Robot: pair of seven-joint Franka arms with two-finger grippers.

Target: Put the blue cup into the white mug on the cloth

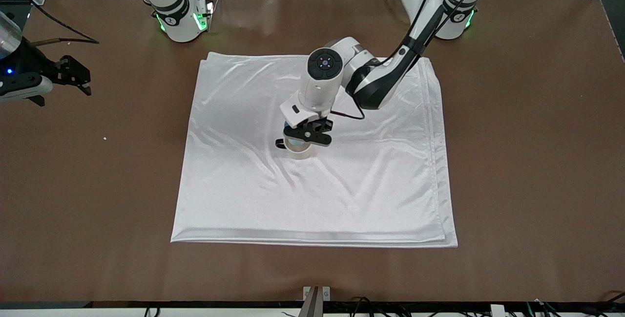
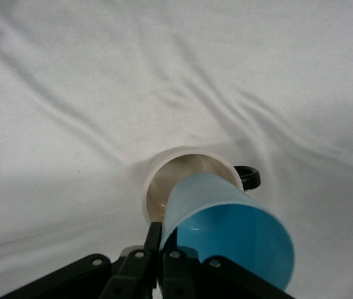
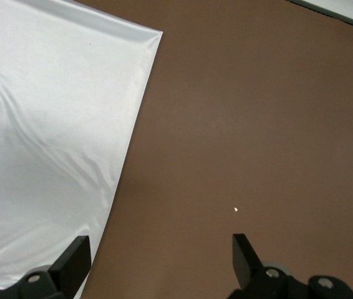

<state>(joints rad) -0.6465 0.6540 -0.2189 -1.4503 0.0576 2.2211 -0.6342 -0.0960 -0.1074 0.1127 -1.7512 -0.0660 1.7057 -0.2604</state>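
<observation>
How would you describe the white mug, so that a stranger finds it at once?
Find the white cloth on the brown table. Near its middle, under the left tool holding the blue cup, stands the white mug. It is off-white with a small black handle; the cup has none.

The brown table (image 1: 512, 160) is a bare, matte sheet; a tiny white speck (image 1: 104, 137) lies on it, close under the right claw (image 1: 80, 82), which hangs over the table with its fingers apart; a black cable (image 1: 58, 26) trails across the table's corner, near that claw; a small metal bracket (image 1: 316, 293) sits on the table's edge nearest the front camera, well apart from the left claw (image 1: 308, 134); loose dark cables (image 1: 361, 302) hang just beside the bracket.
</observation>
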